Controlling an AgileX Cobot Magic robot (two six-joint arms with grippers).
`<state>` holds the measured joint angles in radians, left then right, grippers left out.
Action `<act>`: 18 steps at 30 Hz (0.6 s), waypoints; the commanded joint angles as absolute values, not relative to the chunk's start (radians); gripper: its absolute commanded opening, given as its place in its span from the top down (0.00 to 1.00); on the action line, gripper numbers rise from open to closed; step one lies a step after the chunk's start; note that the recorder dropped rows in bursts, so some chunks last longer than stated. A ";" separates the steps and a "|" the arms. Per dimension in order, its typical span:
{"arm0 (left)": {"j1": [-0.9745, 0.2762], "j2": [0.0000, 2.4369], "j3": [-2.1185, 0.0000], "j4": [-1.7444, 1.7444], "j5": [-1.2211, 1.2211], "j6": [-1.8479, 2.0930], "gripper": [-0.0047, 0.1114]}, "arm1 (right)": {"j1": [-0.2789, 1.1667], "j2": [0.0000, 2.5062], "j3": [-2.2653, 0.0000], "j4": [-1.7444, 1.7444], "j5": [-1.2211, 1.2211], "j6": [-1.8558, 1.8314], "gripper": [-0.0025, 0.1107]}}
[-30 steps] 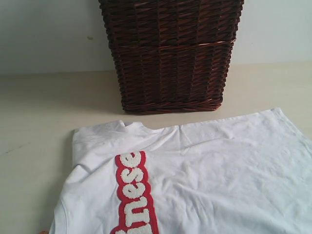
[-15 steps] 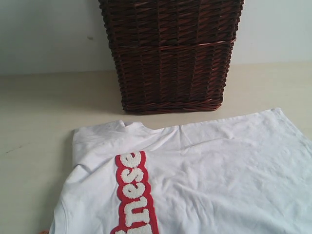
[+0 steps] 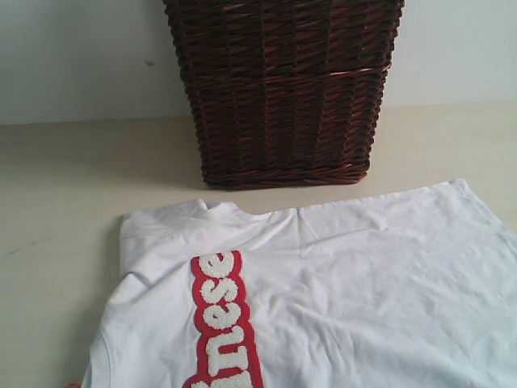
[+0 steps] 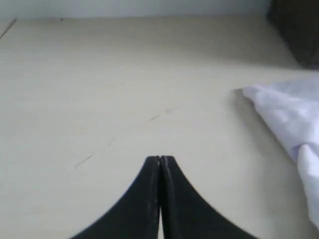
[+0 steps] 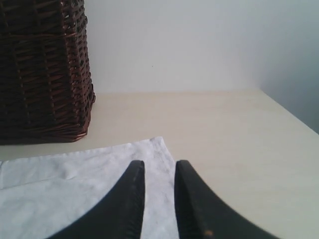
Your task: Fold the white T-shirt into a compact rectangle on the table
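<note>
The white T-shirt [image 3: 347, 275] lies spread flat on the table [image 3: 65, 178], its red band of white letters [image 3: 222, 323] running toward the near edge of the exterior view. Neither gripper shows in that view. In the left wrist view my left gripper [image 4: 160, 158] is shut with nothing in it, over bare table [image 4: 99, 74], and a crumpled edge of the shirt [image 4: 289, 114] lies off to one side. My right gripper [image 5: 159, 164] stands open above a corner of the shirt [image 5: 75, 184]; cloth shows through the gap between the jaws.
A tall dark brown wicker basket [image 3: 283, 89] stands on the table just behind the shirt, against a pale wall. It also shows in the right wrist view as the basket [image 5: 40, 74] beside the shirt corner. Bare table [image 5: 224, 129] stretches beyond that corner.
</note>
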<state>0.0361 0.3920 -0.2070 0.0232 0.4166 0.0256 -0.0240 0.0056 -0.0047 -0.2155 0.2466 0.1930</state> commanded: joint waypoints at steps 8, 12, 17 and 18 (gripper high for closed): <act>0.030 1.214 -0.806 -0.096 0.820 0.325 0.96 | -0.023 0.000 0.000 -0.214 0.244 0.185 0.77; 0.030 1.278 -0.848 -0.365 0.827 0.644 0.96 | -0.023 0.000 0.000 -0.214 0.244 0.185 0.77; 0.030 1.284 -0.848 -0.585 0.895 0.816 0.96 | -0.023 0.000 0.000 -0.214 0.244 0.185 0.77; 0.030 1.289 -0.848 -0.625 0.881 0.875 0.96 | -0.023 0.000 0.000 -0.214 0.244 0.185 0.77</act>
<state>0.0361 1.2815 -0.8390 -0.5042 0.8832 0.7267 -0.0240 0.0056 -0.0047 -0.2155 0.2483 0.1930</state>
